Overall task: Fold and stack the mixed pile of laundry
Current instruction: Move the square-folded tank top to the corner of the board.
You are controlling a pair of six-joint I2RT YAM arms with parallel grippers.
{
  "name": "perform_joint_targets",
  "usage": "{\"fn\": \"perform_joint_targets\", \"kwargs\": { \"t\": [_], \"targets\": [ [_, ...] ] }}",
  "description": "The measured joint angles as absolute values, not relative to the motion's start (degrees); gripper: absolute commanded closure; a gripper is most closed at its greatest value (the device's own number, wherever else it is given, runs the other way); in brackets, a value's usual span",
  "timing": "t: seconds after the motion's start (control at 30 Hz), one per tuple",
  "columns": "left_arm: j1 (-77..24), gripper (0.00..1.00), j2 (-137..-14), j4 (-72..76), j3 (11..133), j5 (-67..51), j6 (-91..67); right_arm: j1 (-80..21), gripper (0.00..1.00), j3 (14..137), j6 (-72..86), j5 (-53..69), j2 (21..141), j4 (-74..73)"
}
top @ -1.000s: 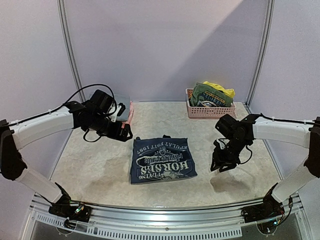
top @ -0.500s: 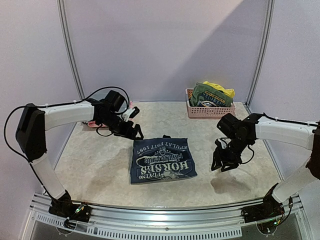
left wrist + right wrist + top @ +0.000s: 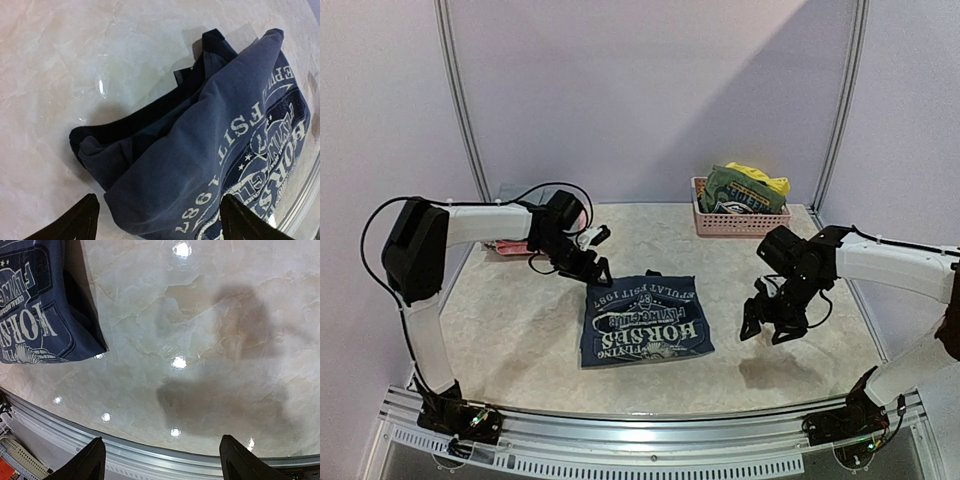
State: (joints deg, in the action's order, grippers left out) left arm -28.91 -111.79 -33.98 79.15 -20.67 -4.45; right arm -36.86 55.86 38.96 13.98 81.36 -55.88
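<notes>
Left fingers (image 3: 82, 222) angle down, apart, over the navy top (image 3: 215, 145); right fingers (image 3: 90, 462) hang apart above the table (image 3: 210, 305).

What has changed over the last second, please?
The left fingers swung right to hover over the navy top's far-left corner. The right fingers spread wider, taking hold of nothing. The top and the pink basket stayed put.

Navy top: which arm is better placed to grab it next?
Probably left: the left gripper, open, hovers at the far corner of the navy top; the right gripper hangs off to one side.
</notes>
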Motion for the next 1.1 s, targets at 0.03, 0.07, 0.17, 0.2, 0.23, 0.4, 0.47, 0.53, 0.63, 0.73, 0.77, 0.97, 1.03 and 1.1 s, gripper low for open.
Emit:
{"fn": "perform_joint_targets", "kwargs": {
  "t": [0.03, 0.07, 0.17, 0.2, 0.23, 0.4, 0.47, 0.53, 0.63, 0.73, 0.77, 0.97, 1.03, 1.1],
  "targets": [
    [-28.7, 0.15, -111.8, -34.0, 79.2, -20.5, -4.3, -36.9, 0.20, 55.9, 39.0, 14.0, 81.3, -56.0],
    [-28.5, 0.15, -111.8, -34.2, 79.2, -20.4, -4.0, -36.9, 0.20, 55.9, 39.0, 14.0, 81.3, -56.1],
    [-27.7, 0.16, -112.9, -34.4, 80.2, -20.4, -2.9, -36.9, 0.19, 55.9, 39.2, 13.9, 80.8, -56.4],
    [-27.6, 0.17, -113.4, -34.4, 80.5, -20.4, -2.6, -36.9, 0.19, 55.9, 39.4, 13.9, 80.7, -56.4],
    [-27.4, 0.17, -114.1, -34.3, 80.9, -20.6, -2.2, -36.9, 0.19, 55.9, 39.5, 13.9, 80.7, -56.5],
    [-27.2, 0.23, -117.7, -34.3, 81.8, -21.7, -0.5, -36.9, 0.18, 56.0, 39.7, 14.0, 80.7, -56.8],
    [-27.2, 0.27, -118.9, -34.3, 82.1, -22.0, -0.2, -36.9, 0.18, 56.2, 39.7, 14.0, 80.7, -57.1],
    [-27.0, 0.33, -119.7, -34.1, 82.3, -22.7, 0.3, -36.9, 0.18, 56.7, 39.7, 14.0, 80.7, -57.4],
    [-26.8, 0.45, -120.3, -33.6, 82.7, -23.7, 0.4, -36.9, 0.17, 56.8, 39.7, 14.0, 80.7, -57.5],
    [-26.7, 0.57, -121.2, -32.8, 82.8, -25.6, 0.4, -36.9, 0.17, 56.8, 39.7, 14.0, 80.7, -57.6],
    [-26.7, 0.61, -121.5, -32.4, 82.9, -26.5, 0.1, -36.9, 0.17, 56.8, 39.7, 14.0, 80.8, -57.7],
    [-26.5, 0.99, -123.4, -29.3, 83.0, -30.3, -2.2, -36.9, 0.17, 57.7, 39.6, 14.1, 81.6, -57.8],
    [-26.5, 1.00, -123.7, -28.9, 83.0, -31.1, -2.7, -36.9, 0.17, 57.7, 39.6, 14.2, 81.8, -57.9],
    [-26.5, 1.00, -123.8, -28.7, 83.2, -31.4, -3.1, -36.9, 0.17, 57.7, 39.6, 14.2, 82.0, -57.8]
  ]
}}
